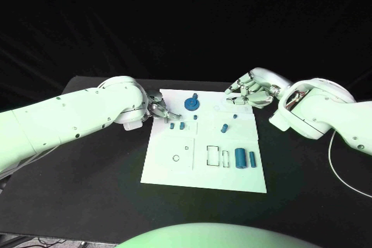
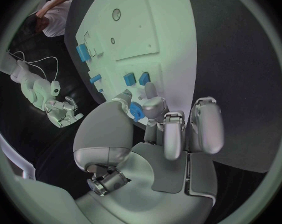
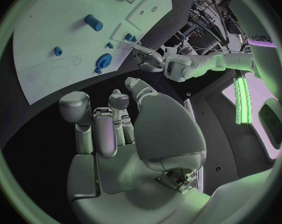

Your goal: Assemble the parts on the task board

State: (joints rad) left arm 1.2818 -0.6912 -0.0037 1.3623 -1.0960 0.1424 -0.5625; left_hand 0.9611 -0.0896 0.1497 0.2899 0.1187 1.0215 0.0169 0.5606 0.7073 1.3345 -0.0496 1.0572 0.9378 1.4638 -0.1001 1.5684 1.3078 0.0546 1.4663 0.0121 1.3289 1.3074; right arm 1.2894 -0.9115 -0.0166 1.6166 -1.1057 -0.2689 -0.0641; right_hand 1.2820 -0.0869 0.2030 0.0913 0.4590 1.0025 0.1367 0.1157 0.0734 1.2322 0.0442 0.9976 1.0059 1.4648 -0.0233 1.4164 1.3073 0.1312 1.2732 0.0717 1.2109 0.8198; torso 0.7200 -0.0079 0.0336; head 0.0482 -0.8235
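Precision matters most here, since the left hand [image 2: 155, 129] hovers empty at the far left edge of the task board [image 1: 233, 175], and any part it picks up has to seat in a slot, not merely land on the plate. In the left wrist view the blue gear shows just beyond two square blue blocks [image 2: 136, 78] lying on the board, so the descent should probably be straight and slow to avoid nudging them. The blue gear [image 1: 191, 103] stands near the board's far edge, between the two hands, and a short blue peg [image 1: 222, 128] lies at mid-board; two blue cylinders [image 1: 244, 157] lie toward the near right corner, beside outlined rectangular recesses. The right hand [image 1: 248, 93] hovers over the far right corner of the board with its fingers loosely curled and apart, holding nothing; it would do well to stay away from the gear while the left works. If the grip is light, a part could twist; keeping the fingers pinched until the piece bottoms out seems wise. The black tabletop [image 1: 93, 172] surrounds the board.
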